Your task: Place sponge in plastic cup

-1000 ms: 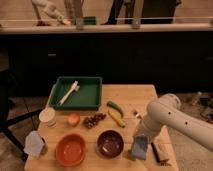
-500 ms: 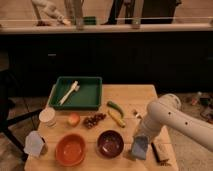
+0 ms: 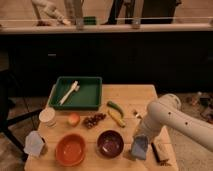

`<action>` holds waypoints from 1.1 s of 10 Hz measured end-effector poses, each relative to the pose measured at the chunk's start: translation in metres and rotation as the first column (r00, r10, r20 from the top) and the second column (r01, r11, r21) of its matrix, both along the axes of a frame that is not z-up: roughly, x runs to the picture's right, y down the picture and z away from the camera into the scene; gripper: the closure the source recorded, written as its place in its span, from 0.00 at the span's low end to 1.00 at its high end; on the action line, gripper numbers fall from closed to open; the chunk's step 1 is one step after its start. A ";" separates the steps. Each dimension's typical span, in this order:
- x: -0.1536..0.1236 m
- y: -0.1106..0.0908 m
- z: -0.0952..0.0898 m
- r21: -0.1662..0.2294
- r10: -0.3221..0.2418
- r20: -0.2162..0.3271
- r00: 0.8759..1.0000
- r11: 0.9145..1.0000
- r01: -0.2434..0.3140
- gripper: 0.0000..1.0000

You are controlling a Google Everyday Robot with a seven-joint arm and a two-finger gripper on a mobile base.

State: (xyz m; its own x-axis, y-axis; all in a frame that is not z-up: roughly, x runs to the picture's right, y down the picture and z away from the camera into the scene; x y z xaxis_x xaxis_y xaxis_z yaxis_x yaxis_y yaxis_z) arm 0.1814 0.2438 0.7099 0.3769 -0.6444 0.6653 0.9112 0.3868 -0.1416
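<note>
No change from the earlier frames: the gripper (image 3: pixel 141 139) remains at the worktop's front right corner over the sponge (image 3: pixel 140 147); its grip state cannot be determined.

The robot's single white arm (image 3: pixel 172 117) enters from the lower right edge and rises to a rounded elbow joint near the right side of the tabletop (image 3: pixel 135 95). From that elbow a thick white link angles down and to the left, tapering toward the wrist. The claw (image 3: pixel 140 142) hangs at the end of this link, low over the front right part of the tabletop, pointing downward.
</note>
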 end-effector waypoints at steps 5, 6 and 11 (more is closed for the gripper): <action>0.000 0.000 0.000 0.000 0.000 0.000 1.000 1.000 0.000 0.95; 0.000 0.000 0.000 0.000 0.000 0.000 1.000 1.000 0.000 0.86; 0.000 0.000 0.000 0.000 0.000 0.000 1.000 1.000 0.000 0.35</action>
State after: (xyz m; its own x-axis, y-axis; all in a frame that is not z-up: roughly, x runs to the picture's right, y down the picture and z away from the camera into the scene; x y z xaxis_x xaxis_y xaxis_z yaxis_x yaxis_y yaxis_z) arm 0.1814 0.2438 0.7098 0.3769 -0.6444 0.6653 0.9113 0.3867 -0.1417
